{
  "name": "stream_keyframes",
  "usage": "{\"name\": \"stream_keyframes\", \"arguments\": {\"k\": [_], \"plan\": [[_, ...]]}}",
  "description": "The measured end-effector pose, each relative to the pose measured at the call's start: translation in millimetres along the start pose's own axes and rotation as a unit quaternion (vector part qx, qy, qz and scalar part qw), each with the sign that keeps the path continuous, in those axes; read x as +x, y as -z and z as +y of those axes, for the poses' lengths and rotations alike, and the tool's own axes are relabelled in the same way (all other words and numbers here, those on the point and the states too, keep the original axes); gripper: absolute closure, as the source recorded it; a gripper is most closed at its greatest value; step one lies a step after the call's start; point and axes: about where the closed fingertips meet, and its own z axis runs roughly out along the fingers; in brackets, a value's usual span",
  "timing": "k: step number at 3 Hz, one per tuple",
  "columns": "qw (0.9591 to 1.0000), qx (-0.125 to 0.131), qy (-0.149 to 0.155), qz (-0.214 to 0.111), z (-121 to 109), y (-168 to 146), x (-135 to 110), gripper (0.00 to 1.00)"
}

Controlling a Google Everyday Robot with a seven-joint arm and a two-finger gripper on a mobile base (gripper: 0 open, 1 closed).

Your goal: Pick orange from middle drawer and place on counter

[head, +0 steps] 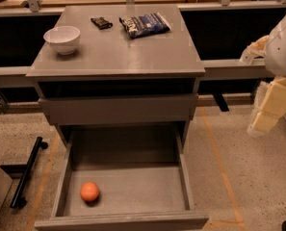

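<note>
Counter (118,57): the grey top slab of the cabinet is seen whole; its middle and front edge are bare, and a landing spot is best chosen there.
Drawer (186,177): the pulled-out box is seen low in the view, its floor flat and open from above; the shut panel above it is left alone.
Arm (277,76): pale links are seen at the right edge of the view, well apart from the cabinet and beyond the counter's right edge.
Gripper (264,121): it is hung low at the right, outside the drawer; nothing is seen held, and the fingers are spread fully open.
Bag (145,24): a dark blue snack packet is laid near the counter's back right corner.
Bowl (62,39): a white bowl is set by the counter's left edge, towards the front.
Orange (90,192): it is lain on the drawer floor near the front left corner, just clear of the left wall.
Dark packet (101,22): a small item is laid left of the bag.
Step in hand: the reach to the orange is judged barely begun.
Advice: a descent from straight above is favoured, clear of the front panel; since the fruit may roll, the fingers are best closed evenly about its middle.
</note>
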Motion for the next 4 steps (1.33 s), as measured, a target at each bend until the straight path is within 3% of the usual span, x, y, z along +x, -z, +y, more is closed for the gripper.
{"name": "stream_keyframes", "arguments": {"k": [1, 2, 4], "plan": [[0.9989, -0.008, 0.01, -0.045, 3.8, -28.2, -3.5, 0.0], [0.9947, -0.023, 0.006, -0.1, 4.8, -65.7, -12.9, 0.0], [0.995, -0.02, 0.001, -0.098, 5.7, -67.5, -12.1, 0.0]]}}
